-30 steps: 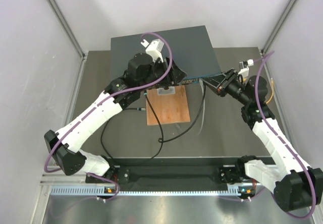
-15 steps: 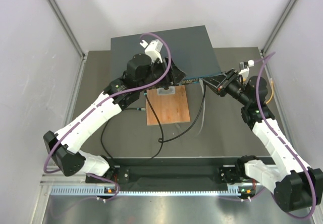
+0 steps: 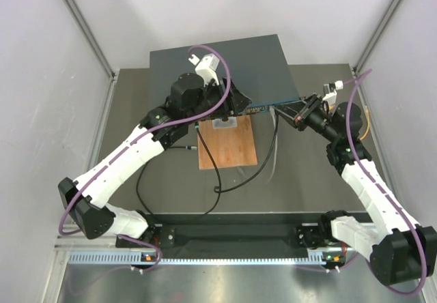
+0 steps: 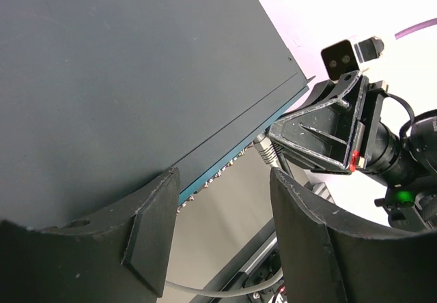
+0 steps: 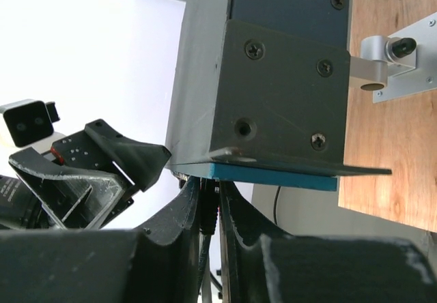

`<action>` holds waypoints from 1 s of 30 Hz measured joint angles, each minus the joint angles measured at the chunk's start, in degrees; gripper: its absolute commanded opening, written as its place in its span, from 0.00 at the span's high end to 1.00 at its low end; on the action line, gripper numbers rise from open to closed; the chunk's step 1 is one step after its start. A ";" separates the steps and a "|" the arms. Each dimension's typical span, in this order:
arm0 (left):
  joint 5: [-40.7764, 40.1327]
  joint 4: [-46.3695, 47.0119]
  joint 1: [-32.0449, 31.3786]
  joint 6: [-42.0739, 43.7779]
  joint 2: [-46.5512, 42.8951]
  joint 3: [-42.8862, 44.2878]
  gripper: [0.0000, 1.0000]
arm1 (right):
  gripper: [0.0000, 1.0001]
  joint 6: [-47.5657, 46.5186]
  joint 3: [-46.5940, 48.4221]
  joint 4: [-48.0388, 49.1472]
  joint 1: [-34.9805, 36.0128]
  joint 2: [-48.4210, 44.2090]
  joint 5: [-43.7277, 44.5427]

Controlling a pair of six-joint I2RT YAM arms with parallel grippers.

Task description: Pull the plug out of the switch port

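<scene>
The switch (image 3: 225,61) is a wide dark grey box at the back of the table, its teal front strip (image 3: 273,104) facing the arms. My right gripper (image 3: 290,114) is shut on the plug (image 5: 208,211), which sits against the teal strip (image 5: 273,178) near the switch's right end. In the left wrist view another plug's grey boot (image 4: 265,151) meets the strip (image 4: 229,163) just in front of the right gripper (image 4: 321,136). My left gripper (image 3: 237,102) is open and empty at the switch's front edge, its fingers (image 4: 150,228) straddling the strip.
A brown wooden board (image 3: 227,146) lies in front of the switch, with a small metal bracket (image 5: 403,64) on it. A black cable (image 3: 275,146) runs from the plug toward the table's front. A black cable (image 3: 225,180) loops beside the board.
My right gripper has closed a little further, now shut on the plug. The left arm has barely moved.
</scene>
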 measured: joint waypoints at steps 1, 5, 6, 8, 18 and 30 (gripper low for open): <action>0.17 0.02 0.02 0.00 0.00 -0.02 0.39 | 1.00 -0.17 0.00 0.24 -0.04 0.20 -0.57; 1.01 0.70 0.22 -0.42 0.00 -0.44 0.39 | 1.00 -1.79 0.02 0.87 -0.57 0.63 -2.71; 1.11 0.92 0.24 -0.46 0.00 -0.59 0.39 | 1.00 -2.45 0.11 0.90 -0.76 0.72 -3.23; 1.29 1.11 0.26 -0.57 0.00 -0.66 0.39 | 1.00 -3.50 0.26 0.90 -1.01 0.90 -4.09; 1.81 1.86 0.35 -0.87 0.00 -0.98 0.39 | 1.00 2.62 -3.45 7.08 -6.29 1.16 -13.79; 2.05 1.95 0.42 -1.07 -0.02 -1.05 0.38 | 1.00 -1.66 -1.88 -5.73 -8.46 -3.32 -17.81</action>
